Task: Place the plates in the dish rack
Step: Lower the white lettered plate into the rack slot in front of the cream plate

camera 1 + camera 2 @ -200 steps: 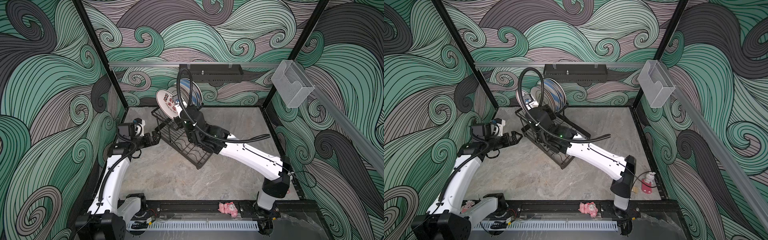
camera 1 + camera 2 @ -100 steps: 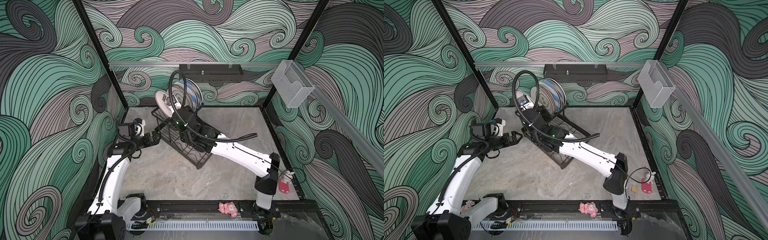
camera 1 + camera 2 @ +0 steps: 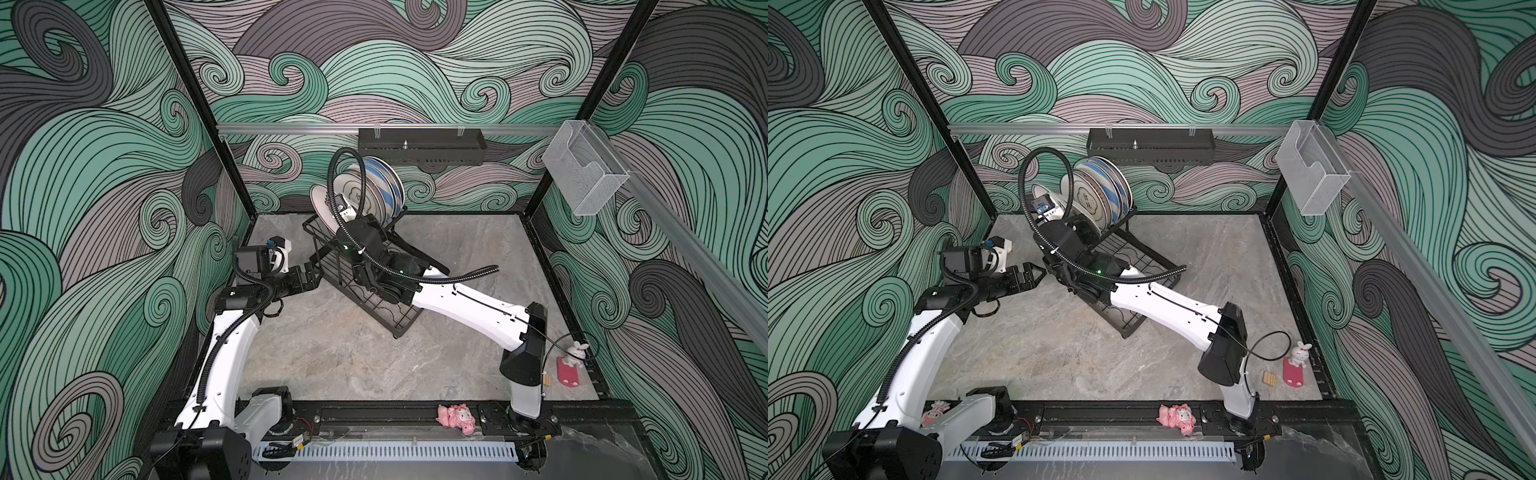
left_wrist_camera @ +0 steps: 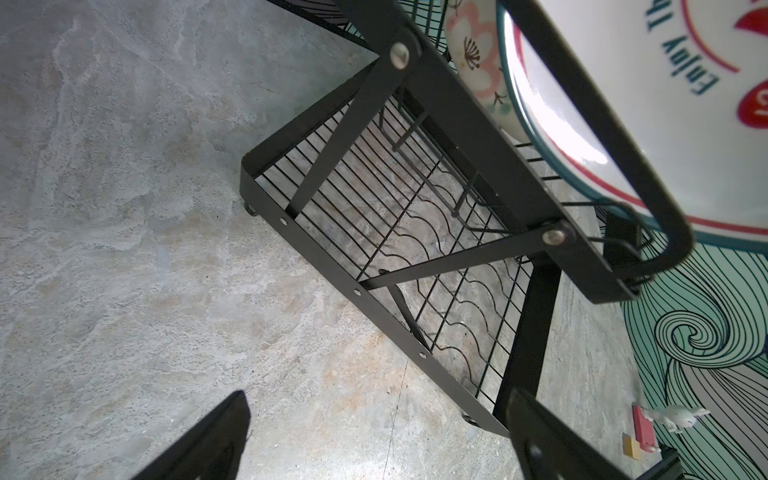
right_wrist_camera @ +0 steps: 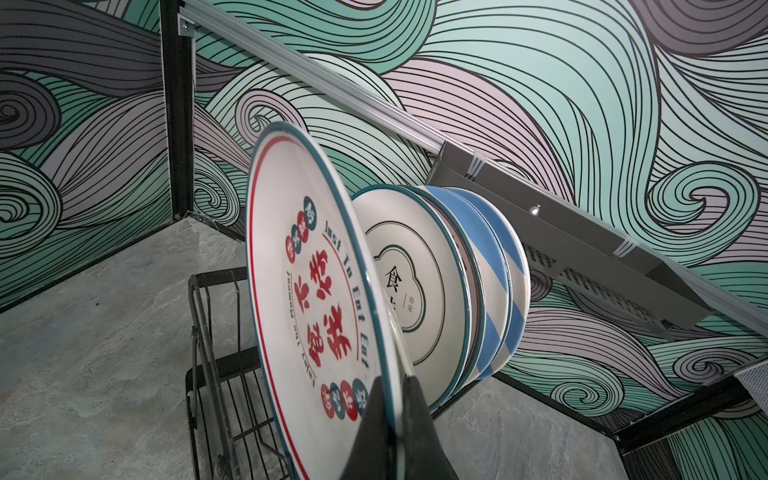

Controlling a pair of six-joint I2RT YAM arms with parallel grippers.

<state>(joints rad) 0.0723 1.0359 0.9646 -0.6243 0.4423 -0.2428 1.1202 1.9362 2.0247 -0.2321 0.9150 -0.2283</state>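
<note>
Fingertips of your right gripper are pressed together on the rim of the red-lettered plate, pinching it on edge. The plate stands nearly upright at the near end of the raised basket of the dish rack. Behind it, a green-rimmed plate and two blue-striped plates already stand in the basket.

From the left wrist camera, the plate's lower rim lies inside the basket frame. Whether it is seated between the wires cannot be told.

Your left gripper hangs just beside the rack, fingers spread and empty.

To do this step well, guide the plate straight down, with its face parallel to the green-rimmed plate and a gap between the two. Let go only once the rack seems to carry the plate's weight. Then part the fingers a little and draw back along the plate's own plane, so that neither finger tips it over. The wire rack looks light, so avoid any sideways push. Your free left gripper could brace the frame.
</note>
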